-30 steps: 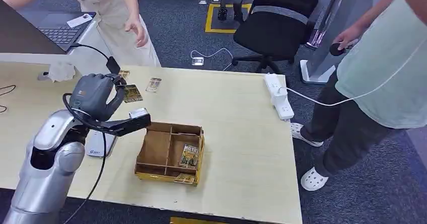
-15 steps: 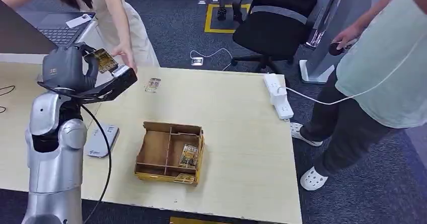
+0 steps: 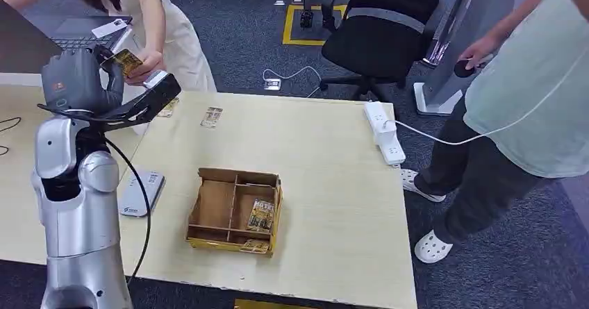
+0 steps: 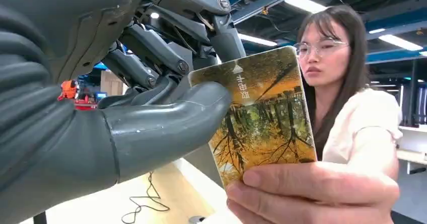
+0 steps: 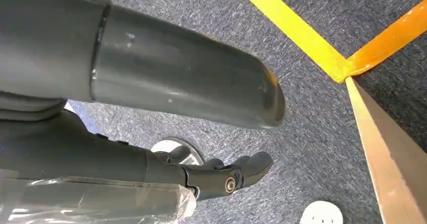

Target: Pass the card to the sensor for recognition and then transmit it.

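Note:
My left hand [image 3: 78, 80] is raised over the table's far left corner and pinches a yellow-orange card [image 3: 123, 61] between thumb and fingers. In the left wrist view the card [image 4: 262, 113] stands upright against my thumb [image 4: 166, 118], and a person's hand [image 4: 312, 194] grips its other end. That person's hand [image 3: 147, 64] meets the card from the right. The grey-white sensor pad [image 3: 141, 192] lies on the table below my arm. My right hand [image 5: 166, 83] hangs beside the body over the carpet, fingers apart and holding nothing.
A brown divided cardboard box [image 3: 208, 205] with cards in it stands mid-table. Two loose cards [image 3: 212, 117] lie near the far edge. A power strip [image 3: 384, 132] rests at the right edge. A second person [image 3: 514, 114] stands to the right, and an office chair [image 3: 382, 31] is behind.
My left arm lifted the card from above the sensor pad up and back to the left. The person at the back left reached in and took hold of the card.

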